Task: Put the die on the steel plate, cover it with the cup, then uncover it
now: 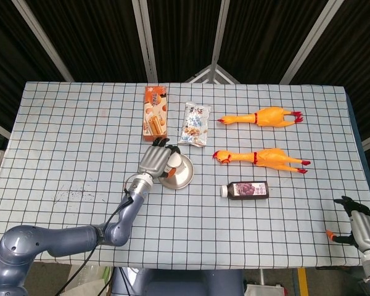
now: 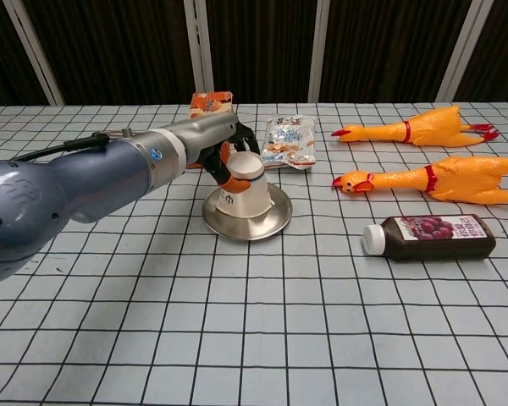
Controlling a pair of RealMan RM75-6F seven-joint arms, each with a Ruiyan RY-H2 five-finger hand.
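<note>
My right robot hand (image 1: pixel 359 227) sits at the near right edge of the table (image 2: pixel 262 338), fingers loosely curled around nothing that I can see, well apart from the work. At the table's middle, my left robot hand (image 2: pixel 224 156) holds the cup (image 2: pixel 244 180), which stands upside down on the steel plate (image 2: pixel 267 222), toward the plate's nine o'clock side. The die is hidden; I judge it lies beneath the cup. I expect the cup to be light, thin paper, easily crushed and quick to tip, so I take it around its side wall near the closed top with gentle pressure. The plate looks hard and slick, likely to slide if I drag the cup sideways. Farther back, at about twelve o'clock from the plate, lie a snack box (image 1: pixel 155 113) and a snack bag (image 1: pixel 195 124).
</note>
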